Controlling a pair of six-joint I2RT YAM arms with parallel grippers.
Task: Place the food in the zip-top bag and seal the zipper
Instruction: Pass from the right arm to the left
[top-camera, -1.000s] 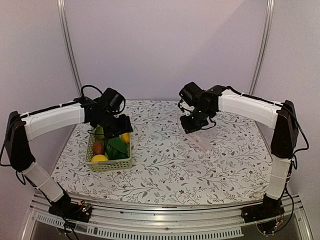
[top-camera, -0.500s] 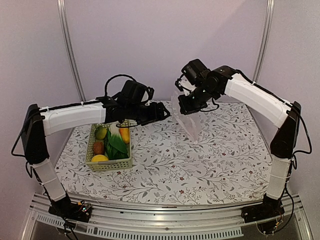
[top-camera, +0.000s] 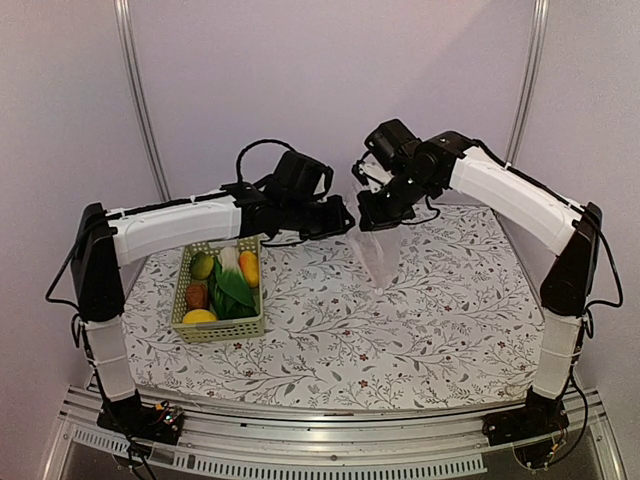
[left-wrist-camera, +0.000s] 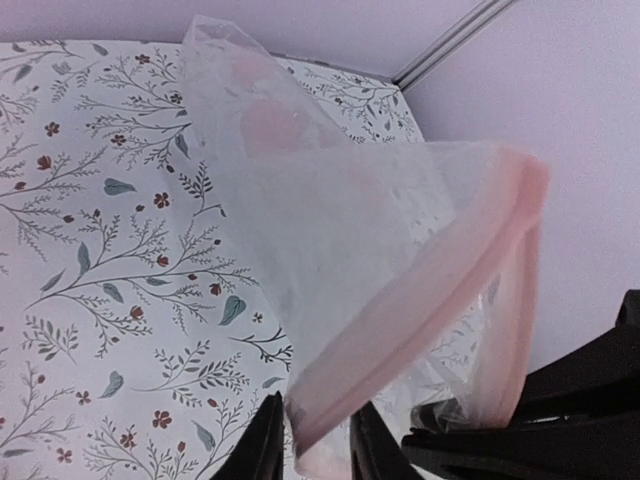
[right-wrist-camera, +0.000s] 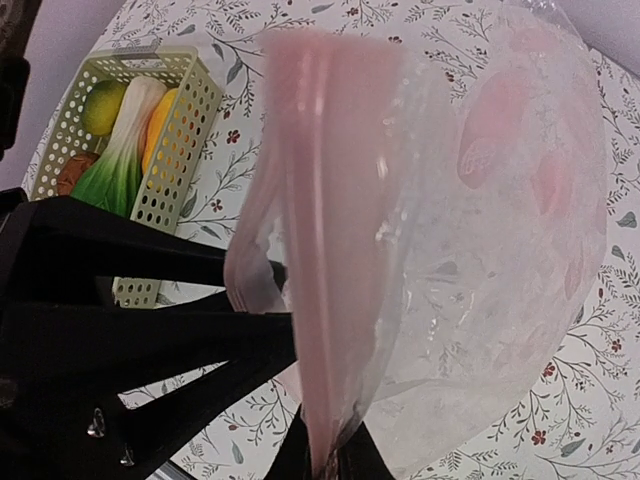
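Zip-top bag (top-camera: 380, 252), clear and crinkly with a pale pink zipper (right-wrist-camera: 325, 260), hangs above the floral bench (top-camera: 440, 320). Right gripper (right-wrist-camera: 325, 462) pinches the zipper strip; left gripper (left-wrist-camera: 318, 440), narrowly parted, straddles its other end.

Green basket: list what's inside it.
The green basket holds toy produce: a lime, an orange piece, a leafy green vegetable, a reddish-brown piece and a lemon. Anything beneath them is hidden.

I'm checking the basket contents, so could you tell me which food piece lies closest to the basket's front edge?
The yellow lemon in the basket's near-left corner; the other pieces lie farther back.
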